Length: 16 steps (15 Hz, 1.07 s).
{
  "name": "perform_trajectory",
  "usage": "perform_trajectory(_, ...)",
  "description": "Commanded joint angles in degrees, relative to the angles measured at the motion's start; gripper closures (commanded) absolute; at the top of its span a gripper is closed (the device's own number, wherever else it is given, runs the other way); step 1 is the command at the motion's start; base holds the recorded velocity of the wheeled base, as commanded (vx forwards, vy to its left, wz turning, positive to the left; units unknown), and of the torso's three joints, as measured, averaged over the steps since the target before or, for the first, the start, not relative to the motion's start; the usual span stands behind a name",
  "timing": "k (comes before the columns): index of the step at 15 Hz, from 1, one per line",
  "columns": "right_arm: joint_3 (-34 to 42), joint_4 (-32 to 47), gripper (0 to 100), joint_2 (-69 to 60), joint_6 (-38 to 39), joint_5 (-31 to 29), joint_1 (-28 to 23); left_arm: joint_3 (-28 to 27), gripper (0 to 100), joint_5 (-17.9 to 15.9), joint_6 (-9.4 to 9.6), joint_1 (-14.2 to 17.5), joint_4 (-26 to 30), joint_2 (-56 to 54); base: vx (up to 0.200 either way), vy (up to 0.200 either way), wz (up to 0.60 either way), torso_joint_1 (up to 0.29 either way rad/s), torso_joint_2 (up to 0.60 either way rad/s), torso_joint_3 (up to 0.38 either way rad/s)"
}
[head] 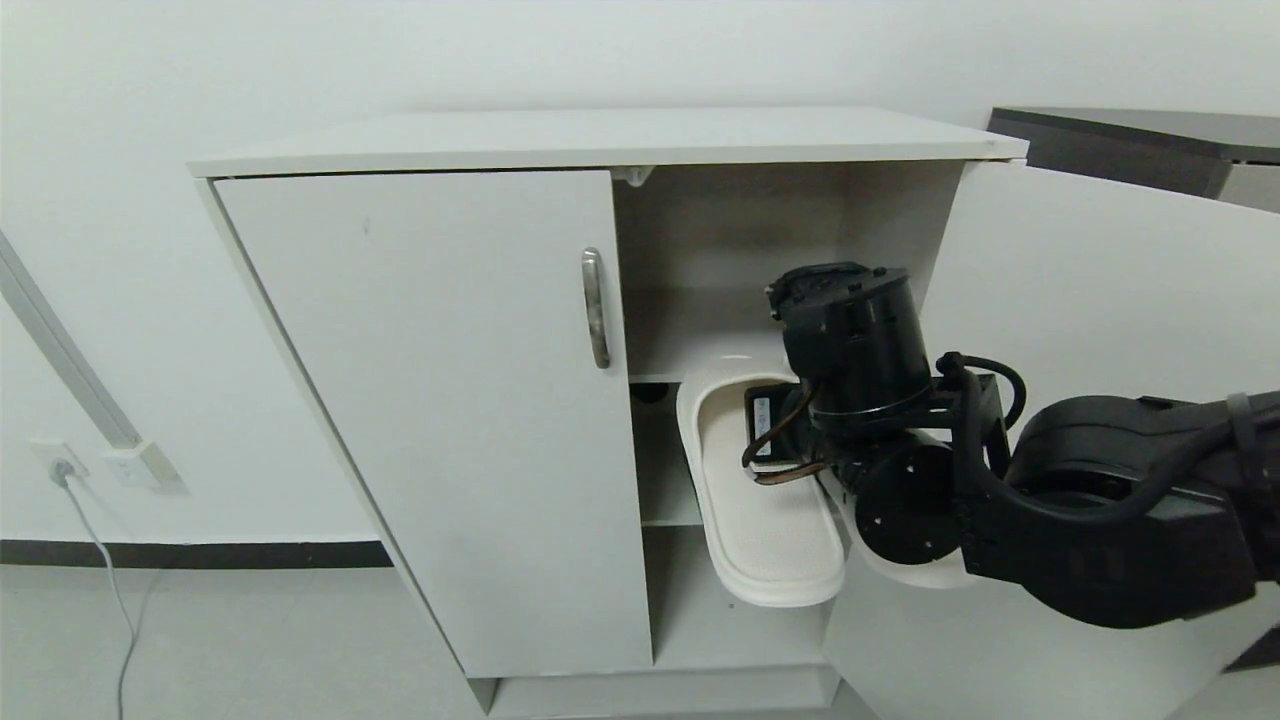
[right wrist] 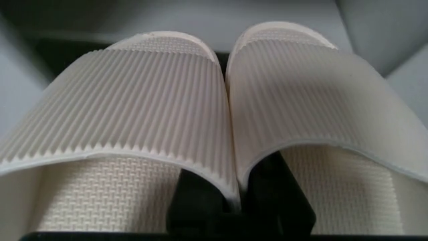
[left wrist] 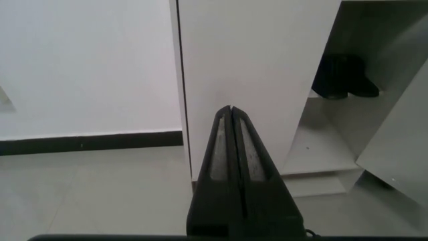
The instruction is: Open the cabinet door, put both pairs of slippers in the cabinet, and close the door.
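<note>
**A:** So, where are the slippers?

**B:** White slippers, side by side, at the cabinet's open right half. Toes are in at the middle shelf, heels out past the front. Can't tell if they rest on it.

**A:** Any print?

**B:** Small white sticker on the arm hardware over the left-hand slipper. Text too small to read.

**A:** Grippers?

**B:** Right gripper is clamped on the pair. Its dark fingers sit under the ribbed straps, with the inner strap edges pinched between them. Left gripper is closed on nothing, fingers pressed flat together, low in front of the left door.

**A:** Clearance?

**B:** Left door is shut, handle at its inner edge. Right door is swung out wide. The left-hand slipper is just beside the shut door's edge; can't tell if it touches. The right-hand heel is mostly hidden behind the arm. Lower shelf sits behind and below the heels. Wall socket and cable are off to the left, well apart.
</note>
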<state>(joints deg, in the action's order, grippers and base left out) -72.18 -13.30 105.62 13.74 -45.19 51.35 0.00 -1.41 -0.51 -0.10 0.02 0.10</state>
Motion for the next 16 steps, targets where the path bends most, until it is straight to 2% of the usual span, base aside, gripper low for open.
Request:
perform_trajectory(1, -0.2, -0.1, 100, 0.1, 0.0, 0.0, 0.2, 0.0, 100, 0.0, -0.02, 0.1, 0.0, 0.1, 0.200, 0.000, 0.00, 0.007, 0.01, -0.002)
perform_trajectory(7, -0.4, -0.2, 100, 1.7, 0.0, 0.0, 0.0, 0.0, 100, 0.0, -0.02, 0.1, 0.0, 0.0, 0.200, 0.000, 0.00, 0.003, 0.00, 0.002)
perform_trajectory(13, -6.6, -0.4, 100, 6.5, -0.4, -0.1, -1.2, 0.0, 100, 0.0, -0.19, 0.1, 0.0, 0.0, 0.000, 0.000, 0.00, 0.000, 0.00, 0.000)
perform_trajectory(16, -11.3, 0.0, 100, 11.0, -1.0, 0.4, -3.9, 0.0, 100, 0.0, -0.19, 0.0, 0.0, 0.0, 0.000, 0.000, 0.00, 0.000, 0.00, 0.000)
